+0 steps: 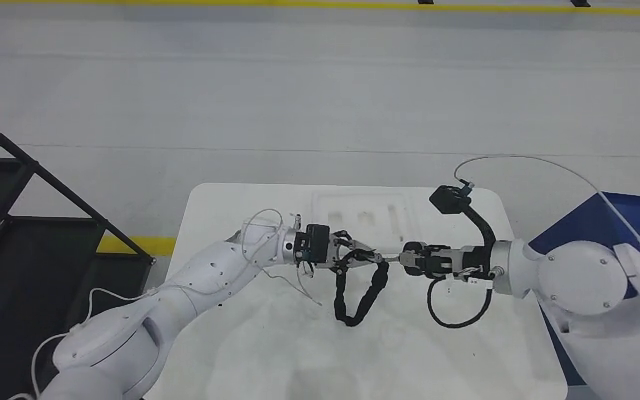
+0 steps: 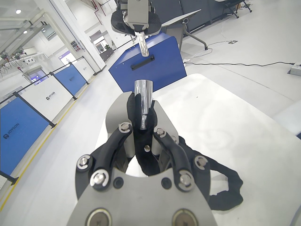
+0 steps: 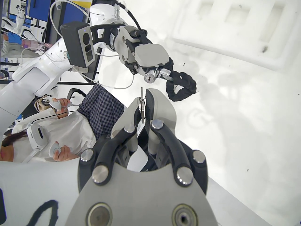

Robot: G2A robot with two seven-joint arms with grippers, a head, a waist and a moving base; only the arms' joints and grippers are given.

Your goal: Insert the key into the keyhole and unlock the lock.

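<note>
grips the lock [image 2: 143,99] by its chrome cylinder in the left gripper [image 2: 141,105], fingers closed on it — centre of the top view, with the black cable [image 1: 379,284] looping just below centre. pinches the key [image 3: 142,104] in the closed right gripper [image 3: 142,102], just right of centre. aims the key blade at the keyhole [image 3: 149,78] — near, not touching. hangs both over the white table [image 1: 250,350].

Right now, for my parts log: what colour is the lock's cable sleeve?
The sleeve is black; clearest in the right wrist view.
</note>
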